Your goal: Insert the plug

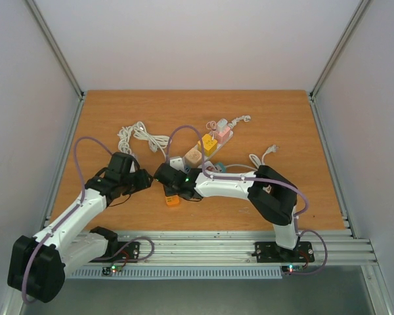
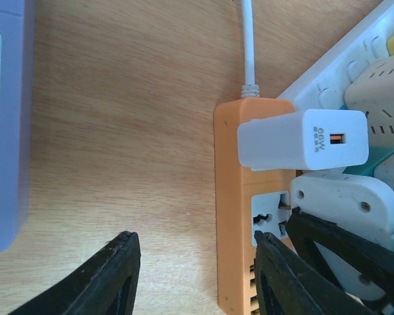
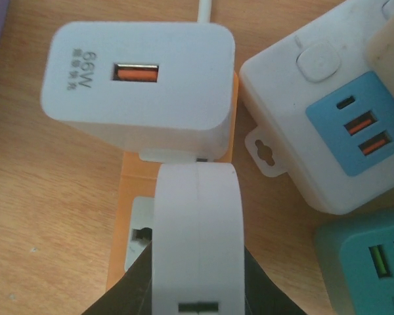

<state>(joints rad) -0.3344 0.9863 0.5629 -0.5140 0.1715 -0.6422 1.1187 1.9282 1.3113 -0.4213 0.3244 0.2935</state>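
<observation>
bare table (image 2: 118, 131) left of orange strip (image 2: 231, 197), white charger (image 2: 302, 139) on it, cube sockets (image 3: 295, 118) crowding right

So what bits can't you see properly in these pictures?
Right wrist view: the white plug hides its own prongs, so whether they're inside the orange strip is unclear there.
Left wrist view: the purple strip is cut off by the left edge, and the orange strip's end by the bottom edge.
Top view: the orange strip is tiny, and the right arm covers most of it.
</observation>
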